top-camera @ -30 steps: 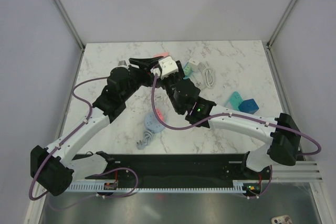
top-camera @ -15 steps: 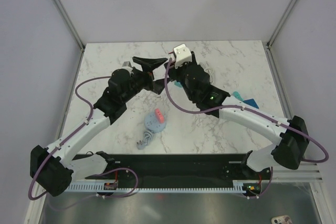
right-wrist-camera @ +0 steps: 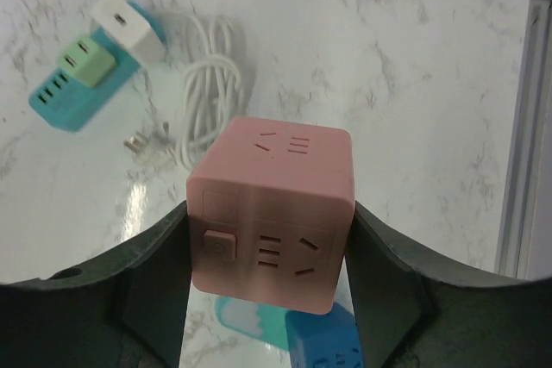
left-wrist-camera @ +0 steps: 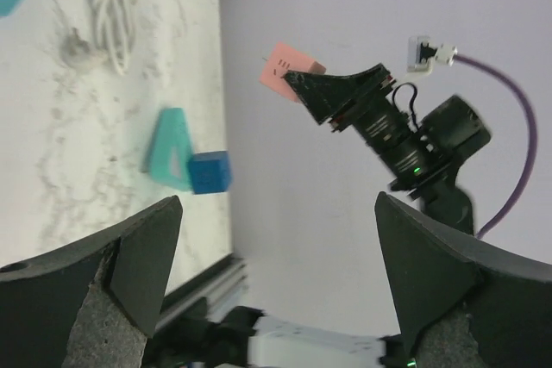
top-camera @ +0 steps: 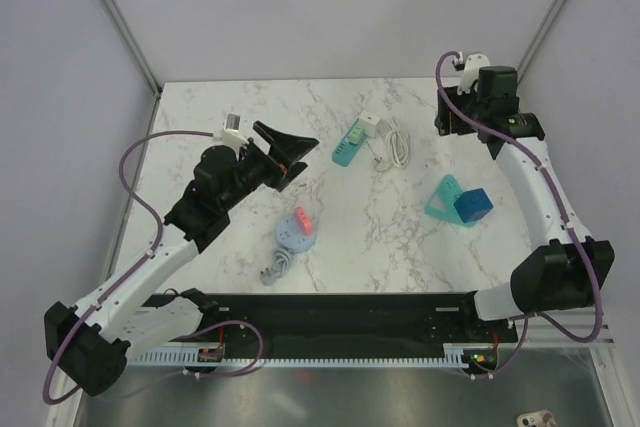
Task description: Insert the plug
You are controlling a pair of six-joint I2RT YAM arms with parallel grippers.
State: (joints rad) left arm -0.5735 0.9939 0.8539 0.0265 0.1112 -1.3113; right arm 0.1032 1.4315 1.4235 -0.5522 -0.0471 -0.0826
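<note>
My right gripper (right-wrist-camera: 269, 213) is shut on a pink socket cube (right-wrist-camera: 274, 200) and holds it high over the table's far right corner. The left wrist view shows that cube (left-wrist-camera: 280, 68) in the air against the wall. A white coiled cable (right-wrist-camera: 207, 84) lies below on the marble, with its plug (right-wrist-camera: 142, 142) at the loose end. From above, the cable (top-camera: 397, 145) sits right of centre at the back. My left gripper (top-camera: 293, 153) hovers left of centre, tipped on its side, open and empty (left-wrist-camera: 276, 213).
A teal power strip (top-camera: 345, 149) carries a green adapter (right-wrist-camera: 86, 62) and a white charger (top-camera: 372, 125). A teal wedge (top-camera: 443, 197) and a blue cube (top-camera: 474, 204) lie at the right. A round blue socket (top-camera: 295, 232) with a grey cord (top-camera: 276, 267) sits near the front.
My right arm has swung from the table's middle to the far right corner, carrying the pink cube. The left jaws have opened wide and the left arm has drawn back slightly.
</note>
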